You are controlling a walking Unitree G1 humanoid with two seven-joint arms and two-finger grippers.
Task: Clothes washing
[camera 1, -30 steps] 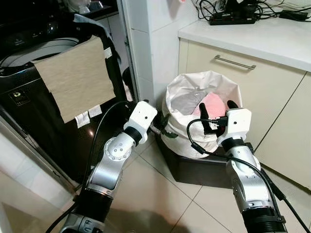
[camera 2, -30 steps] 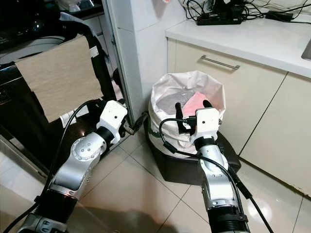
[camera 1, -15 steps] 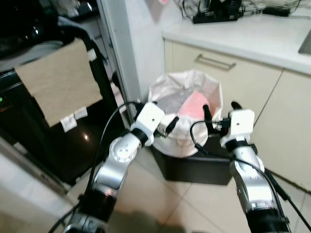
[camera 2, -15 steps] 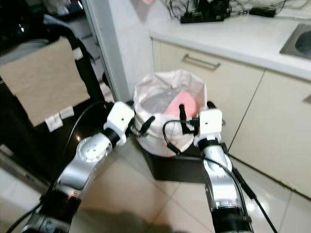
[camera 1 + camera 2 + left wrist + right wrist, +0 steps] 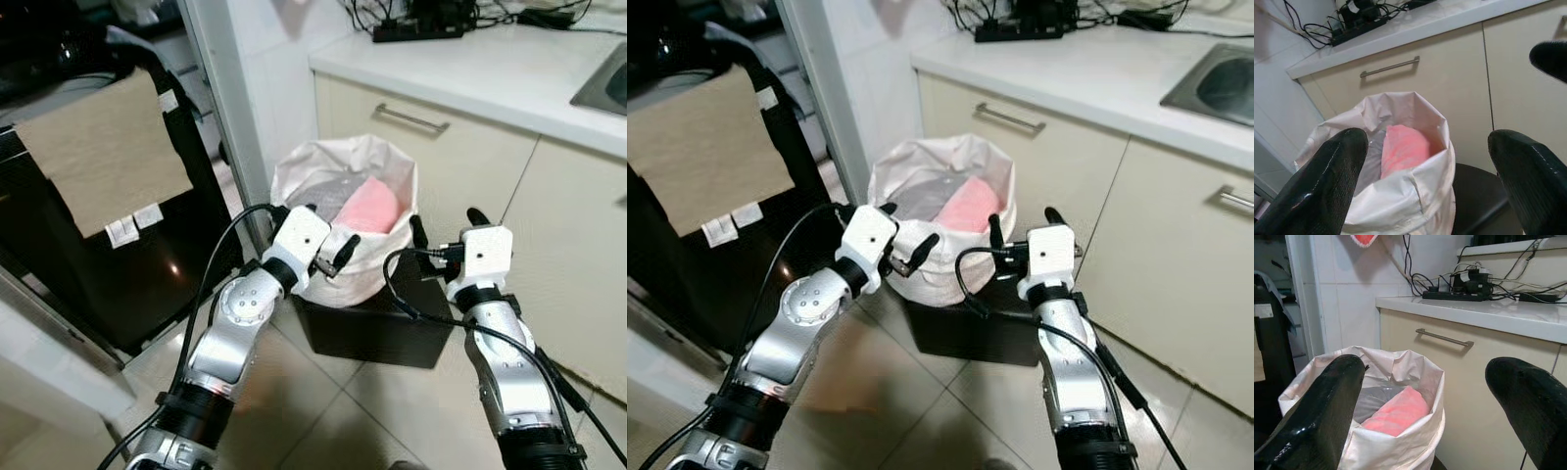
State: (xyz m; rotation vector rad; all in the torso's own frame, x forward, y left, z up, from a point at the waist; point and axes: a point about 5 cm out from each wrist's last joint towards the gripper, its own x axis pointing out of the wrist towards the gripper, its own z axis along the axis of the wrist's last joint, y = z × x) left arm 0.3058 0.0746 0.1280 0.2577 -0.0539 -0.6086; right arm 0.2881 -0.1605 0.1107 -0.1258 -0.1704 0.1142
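A crinkled white cloth bag (image 5: 343, 235) holds soft pink fabric (image 5: 369, 208); the tiled floor (image 5: 323, 411) is glossy.

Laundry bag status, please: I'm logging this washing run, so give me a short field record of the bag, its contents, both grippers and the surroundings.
bag: white laundry bag, open at the top, standing on a dark low stand
contents: pink garment beside grey cloth
left gripper: open, at the bag's near rim
right gripper: open, to the bag's right, empty
behind: cream cabinet with a metal handle
left side: black washing machine, tan cloth hanging over its front
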